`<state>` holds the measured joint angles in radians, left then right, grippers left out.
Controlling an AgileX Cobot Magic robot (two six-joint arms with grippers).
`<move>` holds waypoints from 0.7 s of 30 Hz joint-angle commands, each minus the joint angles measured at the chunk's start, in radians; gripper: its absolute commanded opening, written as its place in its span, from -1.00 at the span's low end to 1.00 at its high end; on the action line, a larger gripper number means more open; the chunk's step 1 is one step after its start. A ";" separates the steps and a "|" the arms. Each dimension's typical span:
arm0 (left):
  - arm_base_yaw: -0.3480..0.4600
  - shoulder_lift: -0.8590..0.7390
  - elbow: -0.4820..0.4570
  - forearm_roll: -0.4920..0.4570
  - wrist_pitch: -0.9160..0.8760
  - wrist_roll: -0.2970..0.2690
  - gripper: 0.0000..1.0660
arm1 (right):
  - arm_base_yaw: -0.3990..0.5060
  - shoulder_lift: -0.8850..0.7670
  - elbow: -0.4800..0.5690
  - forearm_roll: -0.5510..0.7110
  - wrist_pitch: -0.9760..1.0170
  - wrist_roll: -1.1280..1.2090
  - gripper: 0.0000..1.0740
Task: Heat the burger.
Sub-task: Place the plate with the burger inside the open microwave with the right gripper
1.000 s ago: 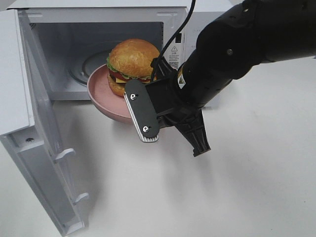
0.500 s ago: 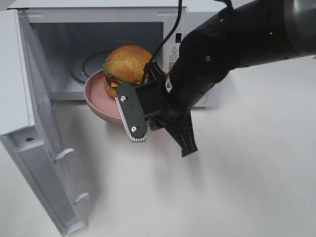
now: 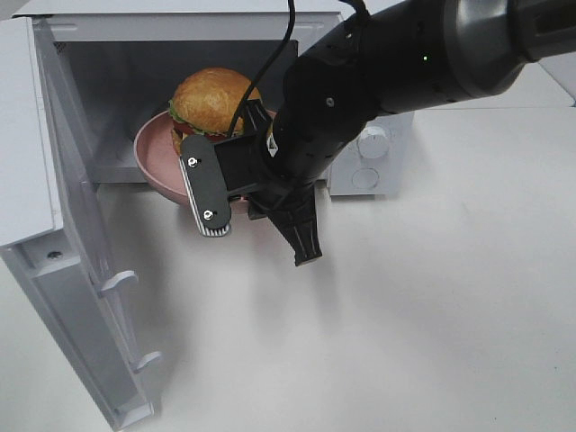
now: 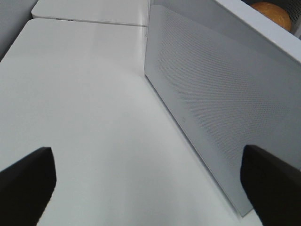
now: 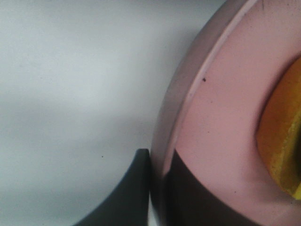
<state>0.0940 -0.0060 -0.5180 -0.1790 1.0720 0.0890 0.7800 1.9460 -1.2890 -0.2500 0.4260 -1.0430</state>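
Our right gripper (image 5: pixel 157 162) is clamped on the rim of the pink plate (image 5: pixel 211 117). The burger (image 3: pixel 209 97) sits on it just beyond our fingertips, seemingly at the microwave (image 3: pixel 180 31) mouth. Our left gripper (image 4: pixel 150 181) hangs spread wide, holding nothing.

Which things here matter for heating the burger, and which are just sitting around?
Part of the job: burger, pink plate under it, microwave with its door open, right gripper shut on the plate's rim.
Sitting around: left gripper, open and holding nothing; table.
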 commanded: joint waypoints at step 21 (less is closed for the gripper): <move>0.001 -0.008 0.001 -0.007 0.001 -0.006 0.87 | -0.003 0.166 -0.264 -0.085 0.015 0.097 -1.00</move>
<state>0.0940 -0.0060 -0.5180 -0.1790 1.0720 0.0890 0.7800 2.1040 -1.5050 -0.3050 0.4760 -0.9590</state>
